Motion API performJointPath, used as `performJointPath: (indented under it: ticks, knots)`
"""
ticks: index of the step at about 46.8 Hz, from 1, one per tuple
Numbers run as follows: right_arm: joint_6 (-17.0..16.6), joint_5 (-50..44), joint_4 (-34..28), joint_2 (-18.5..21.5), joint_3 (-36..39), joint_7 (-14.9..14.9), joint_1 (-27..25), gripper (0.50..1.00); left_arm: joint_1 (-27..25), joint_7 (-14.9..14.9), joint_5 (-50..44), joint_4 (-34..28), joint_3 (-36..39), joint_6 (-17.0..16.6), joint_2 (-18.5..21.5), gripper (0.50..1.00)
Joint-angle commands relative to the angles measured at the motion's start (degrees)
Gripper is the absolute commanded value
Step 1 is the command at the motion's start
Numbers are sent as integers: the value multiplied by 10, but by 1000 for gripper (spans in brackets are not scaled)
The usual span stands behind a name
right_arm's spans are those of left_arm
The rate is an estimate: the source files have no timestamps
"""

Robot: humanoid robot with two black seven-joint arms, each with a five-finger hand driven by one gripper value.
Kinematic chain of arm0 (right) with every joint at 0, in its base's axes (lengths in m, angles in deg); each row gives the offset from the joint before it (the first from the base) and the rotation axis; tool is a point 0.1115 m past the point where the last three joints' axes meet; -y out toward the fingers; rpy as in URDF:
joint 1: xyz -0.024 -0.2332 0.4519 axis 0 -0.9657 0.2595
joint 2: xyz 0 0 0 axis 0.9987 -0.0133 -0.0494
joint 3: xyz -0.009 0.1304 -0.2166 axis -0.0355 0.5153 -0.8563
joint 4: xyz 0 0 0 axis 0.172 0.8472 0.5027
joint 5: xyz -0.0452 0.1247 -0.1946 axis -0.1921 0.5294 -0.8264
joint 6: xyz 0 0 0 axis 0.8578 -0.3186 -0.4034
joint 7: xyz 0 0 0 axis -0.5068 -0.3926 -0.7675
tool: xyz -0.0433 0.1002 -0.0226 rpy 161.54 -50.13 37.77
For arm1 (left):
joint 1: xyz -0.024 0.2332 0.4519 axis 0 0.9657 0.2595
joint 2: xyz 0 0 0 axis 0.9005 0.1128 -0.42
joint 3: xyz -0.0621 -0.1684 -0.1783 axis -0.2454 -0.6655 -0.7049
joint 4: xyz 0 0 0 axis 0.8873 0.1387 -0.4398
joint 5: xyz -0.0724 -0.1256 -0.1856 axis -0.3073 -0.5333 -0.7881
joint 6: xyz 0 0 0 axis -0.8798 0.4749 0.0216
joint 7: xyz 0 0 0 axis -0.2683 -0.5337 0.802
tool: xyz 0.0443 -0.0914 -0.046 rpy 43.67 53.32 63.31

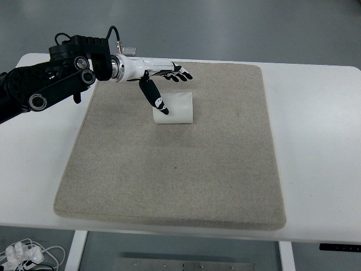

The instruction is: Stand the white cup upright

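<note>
A white cup (177,109) lies on its side on the grey mat (175,169), toward the mat's far middle. My left hand (168,84) reaches in from the left and hovers over the cup's left end. Its fingers (179,74) are spread behind the cup and its thumb (154,97) points down across the cup's near left side. The hand holds nothing. The right arm is out of view.
The mat covers most of the white table (316,141). The left arm's black body (51,79) lies over the table's far left corner. White cables (25,253) lie on the floor at the bottom left.
</note>
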Motion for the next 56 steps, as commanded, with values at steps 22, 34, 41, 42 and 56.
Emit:
performJointPath:
  ticks: [22,34,41,42,56]
  knots:
    - [0,0,0,0,0,0,0,952,-2,1,64,66,1,2,-72,994]
    - [0,-1,0,0,0,0,0,952,-1,1,93,89,2,2,-102,994]
    - [0,-1,0,0,0,0,0,952,-1,0,95,103,2,2,-113,994]
    - [0,0,0,0,0,0,0,952,-1,-1,95,105,2,2,-116,994]
    - [0,-1,0,0,0,0,0,952,0,-6,94,113,39,0,-128,988]
